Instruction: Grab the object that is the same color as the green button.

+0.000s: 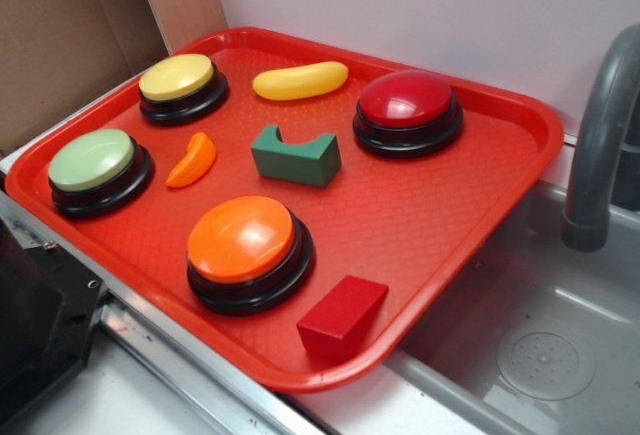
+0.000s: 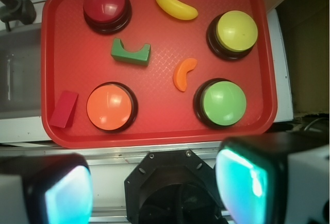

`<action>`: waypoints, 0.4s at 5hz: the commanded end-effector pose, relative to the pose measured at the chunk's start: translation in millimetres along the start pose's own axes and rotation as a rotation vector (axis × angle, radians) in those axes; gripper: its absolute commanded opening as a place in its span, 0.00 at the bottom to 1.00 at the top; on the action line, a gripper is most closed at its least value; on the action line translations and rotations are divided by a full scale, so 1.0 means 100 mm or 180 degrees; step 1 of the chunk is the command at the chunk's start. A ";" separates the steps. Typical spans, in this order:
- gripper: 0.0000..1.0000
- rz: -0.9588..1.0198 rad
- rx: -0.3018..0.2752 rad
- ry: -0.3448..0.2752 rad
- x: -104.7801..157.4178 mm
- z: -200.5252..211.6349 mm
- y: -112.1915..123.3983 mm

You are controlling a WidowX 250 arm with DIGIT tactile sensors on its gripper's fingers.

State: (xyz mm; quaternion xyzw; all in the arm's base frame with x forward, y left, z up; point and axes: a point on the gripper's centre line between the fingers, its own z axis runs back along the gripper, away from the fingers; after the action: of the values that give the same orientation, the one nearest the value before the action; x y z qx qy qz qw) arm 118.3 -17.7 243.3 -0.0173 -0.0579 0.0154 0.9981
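Nearest the wrist camera: my 2 finger pads (image 2: 242,183), blurred and glowing teal, set wide apart with nothing between them. My gripper (image 2: 154,188) hangs high, outside the near edge of the red tray (image 2: 67,131), so no contact with anything yet.

Reference colour: the green button (image 2: 223,102), pale green dome on a black base, at the tray's near right in the wrist view. Matching item: the green block (image 2: 130,52), darker green, a half-round notch cut in one side. It lies mid-tray, between the red button (image 2: 106,5) and the orange button (image 2: 110,107), apart from both. In the exterior view the green block (image 1: 295,155) rests flat, notch toward the tray's far side.

Distractors: orange wedge (image 2: 183,74) near the block's right, yellow banana-shaped piece (image 2: 176,3), yellow button (image 2: 236,31), red block (image 2: 64,109) at the tray's left edge.

Step in hand, as I judge it: approach not begun; target picked out only.

Next move calls for travel forward and left over the block, turning the wrist so the pads face its 2 long sides, then descent with the jaws kept wide. Neighbours look well clear of the closing path.
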 end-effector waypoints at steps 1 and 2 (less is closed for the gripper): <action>1.00 0.0000 0.0000 0.0000 0.00 0.00 0.00; 1.00 -0.0754 0.0120 -0.0078 0.24 -0.15 -0.01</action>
State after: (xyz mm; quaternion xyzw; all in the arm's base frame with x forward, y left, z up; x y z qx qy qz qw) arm 139.7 -16.6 228.1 0.0072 -0.0649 -0.0871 0.9941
